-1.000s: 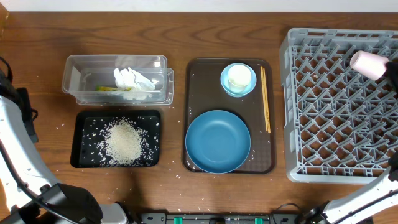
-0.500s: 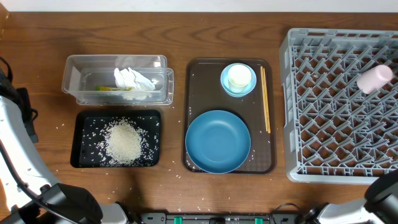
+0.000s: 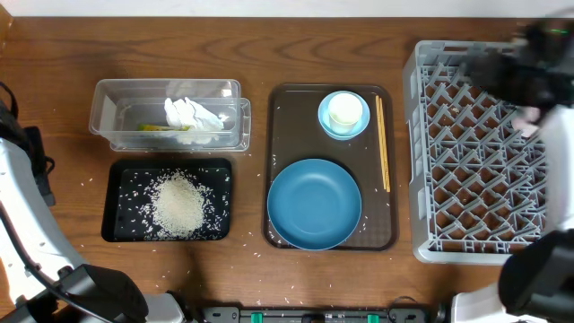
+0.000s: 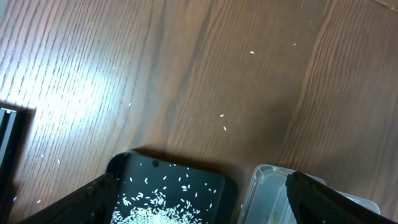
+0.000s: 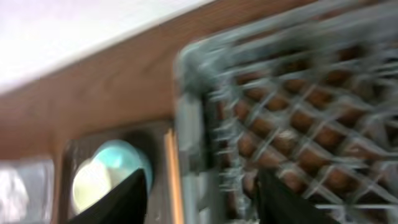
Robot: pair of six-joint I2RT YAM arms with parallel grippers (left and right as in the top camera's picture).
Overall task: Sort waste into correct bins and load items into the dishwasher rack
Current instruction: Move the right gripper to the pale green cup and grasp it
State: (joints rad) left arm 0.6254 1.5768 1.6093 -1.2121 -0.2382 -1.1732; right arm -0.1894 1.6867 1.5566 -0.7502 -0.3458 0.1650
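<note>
Left arm (image 3: 20,224) and right arm (image 3: 561,175) are showing white links with black joints; fingers (image 4: 84,200) are looking black.

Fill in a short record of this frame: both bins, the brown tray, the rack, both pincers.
clear tub: napkin and wrapper inside
black tray: rice heaped inside
serving tray: blue dish, white cup in light-blue bowl, chopsticks
rack: right arm blurred above it
left pincer: open, holding nothing
right pincer: open, holding nothing
</note>
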